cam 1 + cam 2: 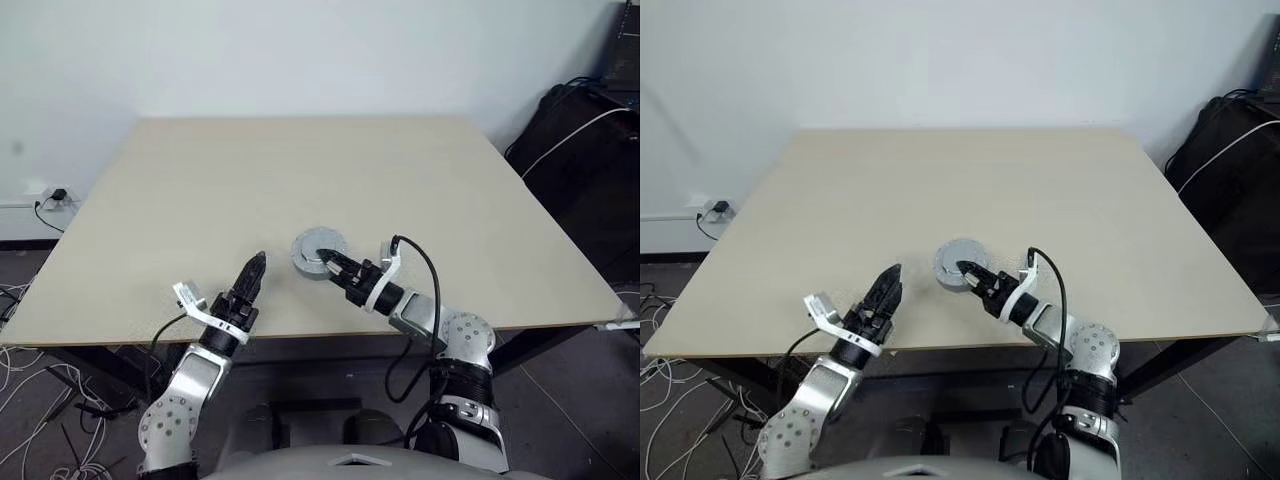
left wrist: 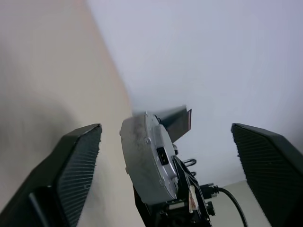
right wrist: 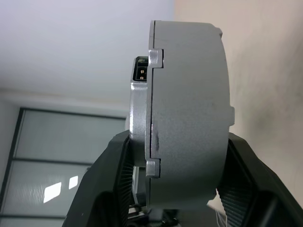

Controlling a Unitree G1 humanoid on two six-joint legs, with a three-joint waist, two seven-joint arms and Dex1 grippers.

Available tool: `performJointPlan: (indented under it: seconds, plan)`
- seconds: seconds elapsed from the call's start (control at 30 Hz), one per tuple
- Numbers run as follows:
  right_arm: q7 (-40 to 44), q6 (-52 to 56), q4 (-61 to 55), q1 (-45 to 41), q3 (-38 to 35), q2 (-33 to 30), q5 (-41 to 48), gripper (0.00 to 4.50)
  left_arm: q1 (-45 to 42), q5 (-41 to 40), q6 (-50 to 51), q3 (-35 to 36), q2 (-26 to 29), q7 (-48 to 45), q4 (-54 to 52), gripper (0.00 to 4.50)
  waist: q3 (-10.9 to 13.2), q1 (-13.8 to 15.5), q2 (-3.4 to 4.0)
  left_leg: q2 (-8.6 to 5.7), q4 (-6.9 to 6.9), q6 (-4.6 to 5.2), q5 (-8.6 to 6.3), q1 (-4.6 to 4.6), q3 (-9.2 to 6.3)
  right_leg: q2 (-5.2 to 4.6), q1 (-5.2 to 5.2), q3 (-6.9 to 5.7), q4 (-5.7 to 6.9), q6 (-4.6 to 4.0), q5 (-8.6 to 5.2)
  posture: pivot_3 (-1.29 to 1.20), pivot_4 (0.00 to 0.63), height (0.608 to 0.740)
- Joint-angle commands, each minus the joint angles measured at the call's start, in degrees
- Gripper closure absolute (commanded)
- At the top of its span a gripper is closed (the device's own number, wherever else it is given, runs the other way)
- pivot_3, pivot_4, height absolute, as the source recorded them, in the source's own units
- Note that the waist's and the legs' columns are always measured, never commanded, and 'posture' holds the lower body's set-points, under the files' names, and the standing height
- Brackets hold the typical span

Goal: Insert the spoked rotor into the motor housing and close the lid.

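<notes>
A round grey motor housing (image 1: 319, 252) is held above the tan table (image 1: 300, 170) near its front edge, with the lid (image 3: 138, 124) seated on it as one closed body. The spoked rotor is hidden. My right gripper (image 1: 334, 265) reaches in from the right and is shut on the housing; in the right wrist view its fingers (image 3: 110, 165) clamp both sides of the grey body (image 3: 189, 118). My left gripper (image 1: 253, 271) hovers to the left of the housing, apart from it. In the left wrist view its fingers (image 2: 75, 161) stand wide open, with nothing between them, facing the housing (image 2: 147, 161).
The table's front edge (image 1: 300, 335) runs just below both grippers. A black bag with a white cable (image 1: 585, 150) stands off the table's right side. A wall socket (image 1: 55, 197) and loose floor cables (image 1: 30, 400) lie to the left.
</notes>
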Motion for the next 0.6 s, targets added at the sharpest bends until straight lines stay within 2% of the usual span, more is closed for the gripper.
performJointPlan:
  seconds: [0.03, 0.27, 0.6]
  plan:
    - [0.78, 1.32, -3.94, -1.01, 1.06, -0.25, 4.55, 2.4, -0.49, -5.71, -0.57, -2.15, -9.17, 1.52, 0.7, 0.0, 0.02, 0.1, -0.03, 0.0, 0.0, 0.0, 0.0, 0.0, 0.0, 0.0, 0.0, 0.0, 0.0, 0.0, 0.0, 0.0, 0.0, 0.74]
    - [-0.08, 4.21, -5.31, -0.8, 2.67, -1.84, 7.8, 2.4, -0.83, -14.01, -0.6, -3.82, -7.72, 2.43, 2.5, 0.0, 0.04, -0.08, 0.0, 0.02, 0.05, -0.01, 0.0, 0.03, 0.0, 0.0, 0.01, 0.01, 0.04, 0.03, 0.02, 0.0, 0.0, 0.74]
    - [-1.03, 9.91, -6.24, 0.95, 6.9, -3.84, 11.87, 2.4, -1.57, -17.46, -0.17, -5.62, -5.82, 2.87, 3.78, 0.0, 0.04, -0.07, -0.01, 0.01, 0.05, 0.01, -0.01, 0.03, 0.01, 0.02, 0.04, 0.02, -0.03, 0.04, 0.04, 0.0, 0.0, 0.74]
